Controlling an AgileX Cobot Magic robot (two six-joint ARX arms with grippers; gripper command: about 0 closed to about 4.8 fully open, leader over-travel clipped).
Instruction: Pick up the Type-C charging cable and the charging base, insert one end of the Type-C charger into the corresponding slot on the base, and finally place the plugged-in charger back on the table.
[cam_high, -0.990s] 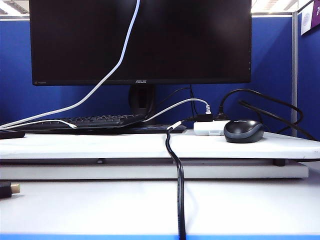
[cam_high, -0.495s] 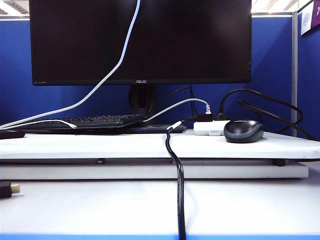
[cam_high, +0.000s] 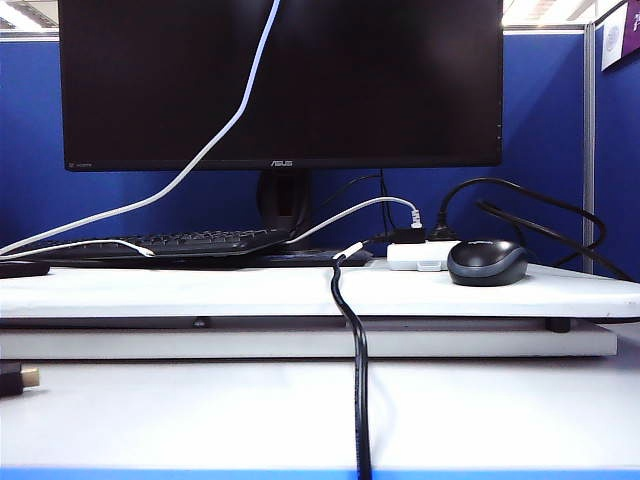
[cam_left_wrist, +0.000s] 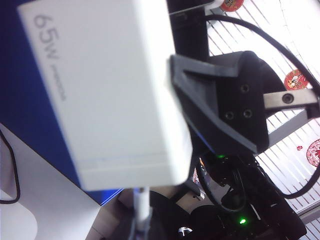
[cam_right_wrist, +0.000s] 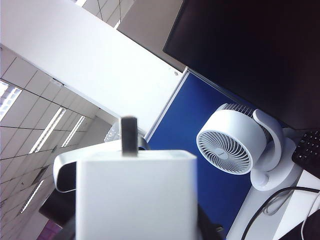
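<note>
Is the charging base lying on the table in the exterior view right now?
No: on the table only a keyboard, mouse and small plug box show; the charging base fills the left wrist view, held aloft.

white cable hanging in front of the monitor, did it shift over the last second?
Yes. The Type-C charging cable now hangs slightly higher across the monitor, its bend still clearly there.

Your right gripper (cam_right_wrist: 135, 217) is partly closed, clamped on the charging base (cam_right_wrist: 135, 195) between its jaws; one of its fingers (cam_left_wrist: 220, 100) presses the block's side; your left gripper (cam_left_wrist: 141, 226) is pinched tight, the Type-C charging cable (cam_left_wrist: 141, 205) running out from between its jaws
</note>
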